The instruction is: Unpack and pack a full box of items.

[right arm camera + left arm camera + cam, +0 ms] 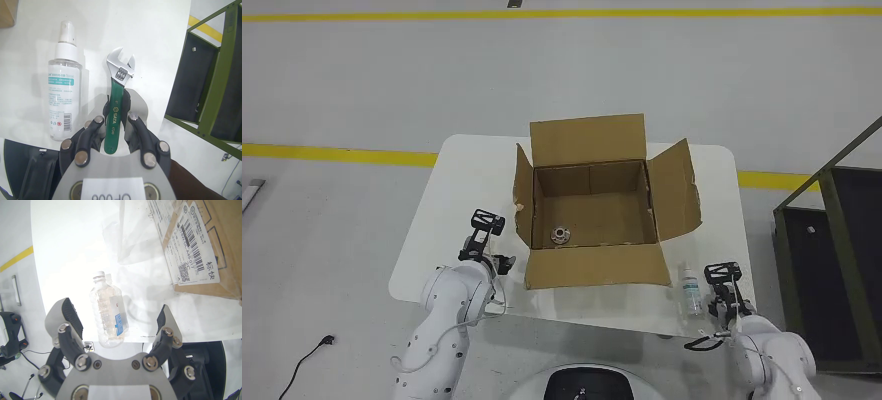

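The cardboard box (pixel 592 265) stood open at the centre of the worktop (pixel 462 190), with a small metal part (pixel 560 234) on its floor. At 8 o'clock from the box, the left hand (pixel 117 309) was spread wide above a clear plastic bottle (pixel 107 306) lying on its side. At 4 o'clock, the right hand (pixel 117 100) was clamped on a green-handled wrench (pixel 113 121), just beside a spray bottle (pixel 63 91) on the worktop.
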Controlling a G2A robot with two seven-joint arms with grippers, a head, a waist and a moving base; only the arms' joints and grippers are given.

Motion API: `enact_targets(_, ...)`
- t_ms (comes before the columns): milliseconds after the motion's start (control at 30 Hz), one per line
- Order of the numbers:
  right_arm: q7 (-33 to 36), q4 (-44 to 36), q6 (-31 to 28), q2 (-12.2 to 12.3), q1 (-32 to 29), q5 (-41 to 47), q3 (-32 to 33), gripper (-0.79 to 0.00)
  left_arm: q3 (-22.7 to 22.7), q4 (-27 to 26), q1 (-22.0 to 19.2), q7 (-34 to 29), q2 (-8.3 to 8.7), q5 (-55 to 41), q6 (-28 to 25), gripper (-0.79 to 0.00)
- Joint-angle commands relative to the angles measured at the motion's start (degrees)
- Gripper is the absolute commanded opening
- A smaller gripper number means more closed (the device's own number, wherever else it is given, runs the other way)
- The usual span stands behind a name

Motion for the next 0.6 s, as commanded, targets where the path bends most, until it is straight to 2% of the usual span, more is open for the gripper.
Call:
enact_targets(0, 0.1, -0.1, -0.1, 0.1, 0.1, 0.1, 0.0, -0.440, 0.0, 0.0, 0.0, 0.0, 0.00, 0.0, 0.0, 0.000)
enact_targets(100, 0.4, -0.5, -0.3, 0.2, 0.3, 0.8, 0.4, -0.422, 0.0, 0.0, 0.0, 0.0, 0.00, 0.0, 0.0, 0.000)
enact_targets(233, 1.4, -4.3, 0.4, 0.3, 0.9, 5.5, 2.7, -0.471, 0.0, 0.0, 0.0, 0.0, 0.00, 0.0, 0.0, 0.000)
enact_targets(300, 2.1, -8.7, 1.8, 0.4, 1.6, 9.4, 4.9, -0.603, 0.0, 0.0, 0.0, 0.0, 0.00, 0.0, 0.0, 0.000)
enact_targets(333, 2.2, -11.7, 2.7, 0.4, 2.3, 11.8, 6.3, -0.785, 0.0, 0.0, 0.0, 0.0, 0.00, 0.0, 0.0, 0.000)
enact_targets(433, 3.7, -19.2, 4.1, 0.6, 5.0, 17.1, 9.4, -0.785, 0.0, 0.0, 0.0, 0.0, 0.00, 0.0, 0.0, 0.000)
enact_targets(567, 5.4, -24.3, 4.5, 1.1, 11.8, 23.6, 10.3, -0.785, 0.0, 0.0, 0.0, 0.0, 0.00, 0.0, 0.0, 0.000)
